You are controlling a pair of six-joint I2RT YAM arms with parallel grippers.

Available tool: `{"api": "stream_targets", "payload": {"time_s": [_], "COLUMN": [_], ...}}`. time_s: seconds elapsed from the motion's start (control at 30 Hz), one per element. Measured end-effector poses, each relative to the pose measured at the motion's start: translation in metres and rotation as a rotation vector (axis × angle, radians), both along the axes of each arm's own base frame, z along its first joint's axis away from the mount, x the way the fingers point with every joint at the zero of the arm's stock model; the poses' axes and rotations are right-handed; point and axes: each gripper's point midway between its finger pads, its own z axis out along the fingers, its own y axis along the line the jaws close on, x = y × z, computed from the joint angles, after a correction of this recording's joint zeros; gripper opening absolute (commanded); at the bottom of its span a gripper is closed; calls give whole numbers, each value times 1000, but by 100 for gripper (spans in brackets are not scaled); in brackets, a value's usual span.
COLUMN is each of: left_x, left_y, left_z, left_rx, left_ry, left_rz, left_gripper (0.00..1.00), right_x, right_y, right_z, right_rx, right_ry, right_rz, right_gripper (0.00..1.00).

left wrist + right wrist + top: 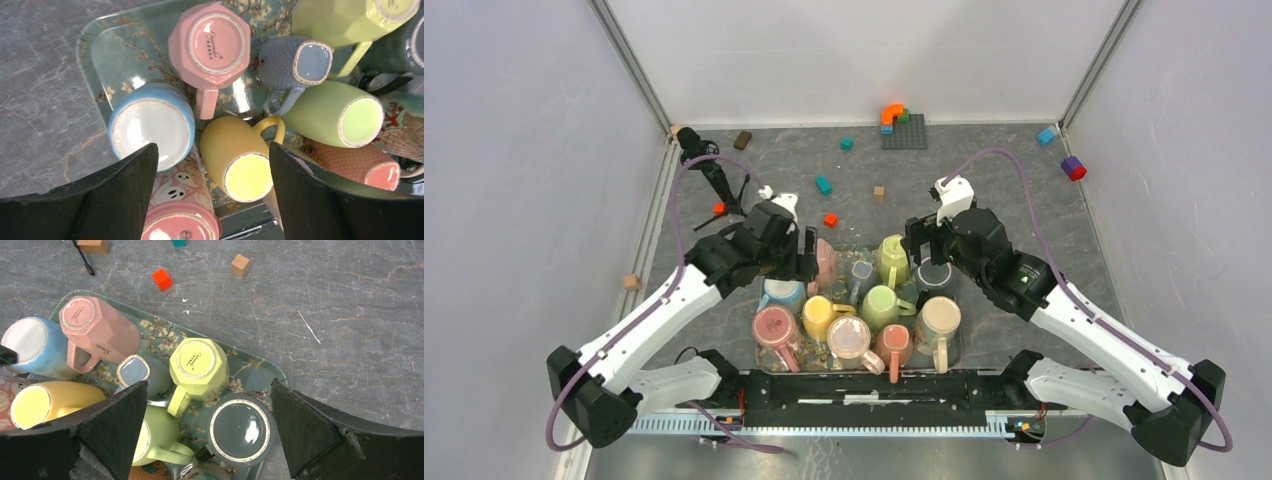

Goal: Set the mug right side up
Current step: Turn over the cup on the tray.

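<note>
Mugs everywhere, a whole flowered tray (pixel 112 60) packed with them, and every one the wrist cameras show stands base-up with its long axis upright; the job is to set one on its foot, and which one is meant I can't say for sure; left tool (pixel 211 150) hangs over the tray's left end, jaws spread wide, nothing between them; straight below that gap sits the yellow mug (pixel 240 160), handle pointing away toward the blue-grey dotted mug (pixel 292 62); light blue mug (pixel 150 125) sits just beside one finger, pink faceted mug (pixel 210 42) just ahead with its handle turned back toward the tool; my read is that the left arm is the nearer one for these three, with pink the likeliest pick; right tool (pixel 208 385) is gaping and empty too, poised over the tray's far right corner, lime faceted mug (pixel 199 365) and grey mug (pixel 240 430) under its gap; the trouble is crowding: mugs touch or nearly touch, so a finger coming down beside one would likely nudge its neighbour; out on the surface (pixel 325 315) beyond the tray, a red cube (pixel 161 278) and a wooden cube (pixel 240 264) lie well apart from the action.
</note>
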Motion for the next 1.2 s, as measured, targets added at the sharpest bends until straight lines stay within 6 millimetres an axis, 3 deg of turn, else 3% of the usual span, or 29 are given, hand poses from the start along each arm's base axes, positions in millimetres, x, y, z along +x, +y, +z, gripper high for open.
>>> {"api": "stream_targets", "payload": {"time_s": [0.23, 0.4, 0.67, 0.93, 1.2], "left_x": [3, 11, 22, 21, 22], "left_y": [-25, -30, -38, -29, -28], "left_z": [-32, -41, -56, -80, -91], "left_rx": [104, 118, 121, 166, 170], "left_ry": [67, 69, 56, 75, 67], "left_rz": [-50, -28, -13, 11, 22], "left_gripper": [69, 59, 52, 49, 47], "right_x": [-4, -7, -7, -9, -11], "right_y": [-4, -10, -13, -15, -16], "right_z": [-4, -6, -1, -6, -9], "right_rx": [6, 4, 9, 1, 2], "right_ry": [-7, -16, -33, -29, -26], "right_rz": [0, -12, -21, -19, -14], "right_gripper": [98, 98, 98, 98, 98]}}
